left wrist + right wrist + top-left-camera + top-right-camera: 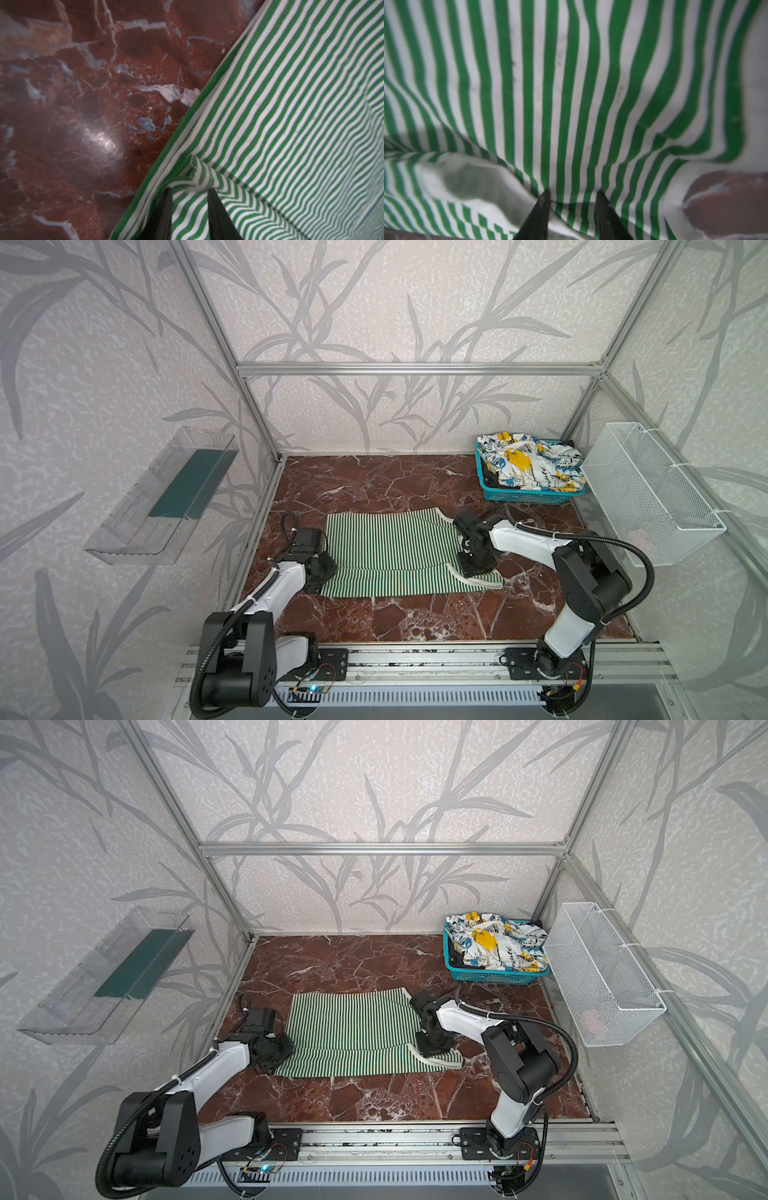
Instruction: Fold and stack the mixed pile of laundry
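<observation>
Step in hand, by our reckoning: folding the striped garment (390,556), which lies spread across the middle of the table (415,622), short ends toward the left and right edges, one layer lapping another along a line nearer the near edge. At its left hem sits the left gripper (190,191), jaws a narrow way apart, a small pucker of cloth just ahead of the tips and nothing pinched that we can see. At the neck end the right gripper (573,194) has its tips touching the cloth, jaws likewise narrowly parted and holding nothing. Next move prob. calls for both to close on matching ends of one edge, then lift and carry together. The thin knit will likely sag or skew if only one side catches. Rest of the pile waits at the far right corner: printed garment (532,464) heaped in the teal basket (523,495) w/ dark cloth (492,479) under it. The wire basket (656,489) on the right wall holds sth small and pinkish, too faint to name; a clear tray (166,497) hangs on the left wall. Nothing blocks the fold, tho the right arm (582,572) works near the wire basket.
</observation>
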